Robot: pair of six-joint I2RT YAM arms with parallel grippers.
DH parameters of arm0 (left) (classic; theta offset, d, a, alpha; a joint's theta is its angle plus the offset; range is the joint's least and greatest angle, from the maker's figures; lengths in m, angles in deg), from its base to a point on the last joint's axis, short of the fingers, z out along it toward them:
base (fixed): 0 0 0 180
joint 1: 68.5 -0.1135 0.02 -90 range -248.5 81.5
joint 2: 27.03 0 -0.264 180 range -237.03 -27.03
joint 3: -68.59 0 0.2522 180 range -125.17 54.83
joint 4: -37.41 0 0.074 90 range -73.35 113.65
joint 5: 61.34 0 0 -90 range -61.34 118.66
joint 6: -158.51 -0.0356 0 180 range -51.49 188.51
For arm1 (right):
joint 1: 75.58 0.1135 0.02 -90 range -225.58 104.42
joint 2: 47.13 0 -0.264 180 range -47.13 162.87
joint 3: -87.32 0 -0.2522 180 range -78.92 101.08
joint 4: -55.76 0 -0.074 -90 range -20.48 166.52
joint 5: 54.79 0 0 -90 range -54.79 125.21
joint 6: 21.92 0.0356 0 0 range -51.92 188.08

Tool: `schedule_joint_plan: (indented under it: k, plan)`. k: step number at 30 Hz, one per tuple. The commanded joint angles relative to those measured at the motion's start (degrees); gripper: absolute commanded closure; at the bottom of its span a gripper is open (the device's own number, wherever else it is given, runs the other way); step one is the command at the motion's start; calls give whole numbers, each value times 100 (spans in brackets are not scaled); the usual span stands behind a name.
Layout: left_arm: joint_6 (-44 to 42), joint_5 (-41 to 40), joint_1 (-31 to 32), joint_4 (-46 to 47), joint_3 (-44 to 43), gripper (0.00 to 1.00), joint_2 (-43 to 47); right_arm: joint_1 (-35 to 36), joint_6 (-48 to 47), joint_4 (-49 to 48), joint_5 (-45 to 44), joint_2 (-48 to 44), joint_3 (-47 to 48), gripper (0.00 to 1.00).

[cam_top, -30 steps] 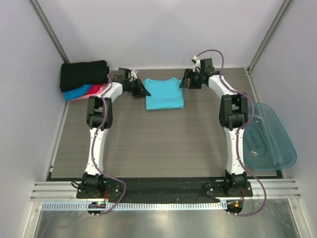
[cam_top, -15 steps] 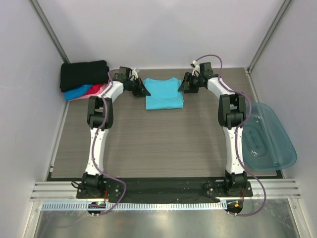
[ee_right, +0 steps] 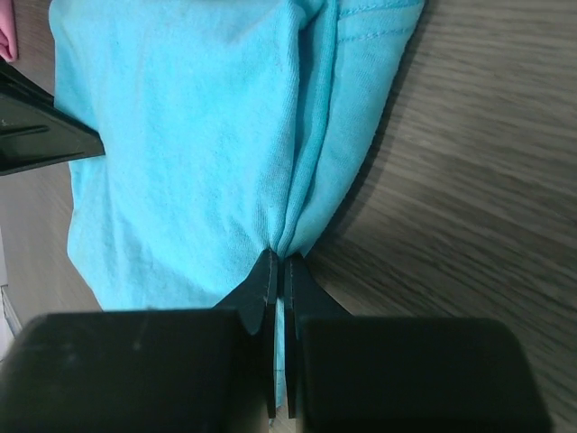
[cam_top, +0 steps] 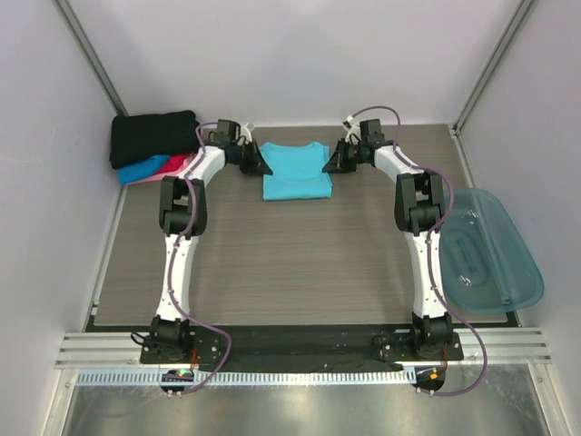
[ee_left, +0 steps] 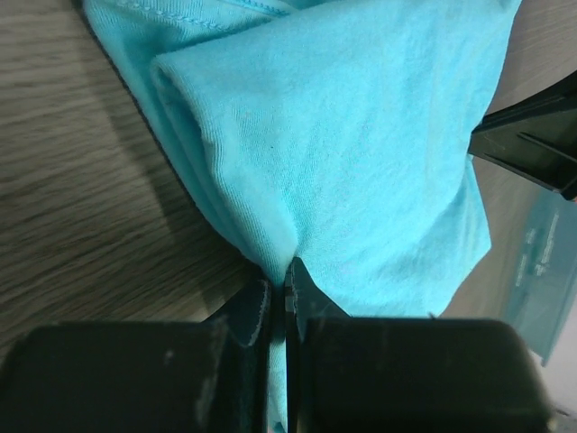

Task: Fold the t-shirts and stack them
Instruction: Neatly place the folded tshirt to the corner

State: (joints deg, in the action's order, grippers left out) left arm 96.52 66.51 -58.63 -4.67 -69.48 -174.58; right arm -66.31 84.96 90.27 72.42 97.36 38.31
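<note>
Bright even light; turquoise t-shirt (ee_left: 361,153) casts a soft shadow.

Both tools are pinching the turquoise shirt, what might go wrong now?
The left tool and right tool each grip only a thin bunch at the edge of the turquoise shirt, so layers may slip out when lifted. The left arm is close to the folded stack and might nudge it.

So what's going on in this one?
Two arms are working on a turquoise t-shirt lying folded at the far side of the table. The left gripper is pinched shut on its left edge and the right gripper on its right edge. In the far left corner sits a stack: a black shirt over a blue shirt and a pink-red shirt. A teal tub lies to the right.
</note>
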Motion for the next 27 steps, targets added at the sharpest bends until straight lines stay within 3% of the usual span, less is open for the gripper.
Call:
schedule_joint_plan:
  k: [1, 22, 26, 27]
  plan:
    - [-620, -471, -169, -437, -269, 100, 200, 206, 122, -229, 58, 150, 352, 99]
    - [-2132, -1262, -723, -1545, -497, 100, 1052, 1172, 1370, -1345, 164, 1099, 1688, 98]
    - [-2414, -1446, -881, -1686, -647, 100, 1149, 1173, 1441, -1372, -196, 1099, 1856, 58]
    - [-2597, -1473, -899, -1721, -690, 100, 1149, 1138, 1432, -1363, -197, 1073, 1891, 55]
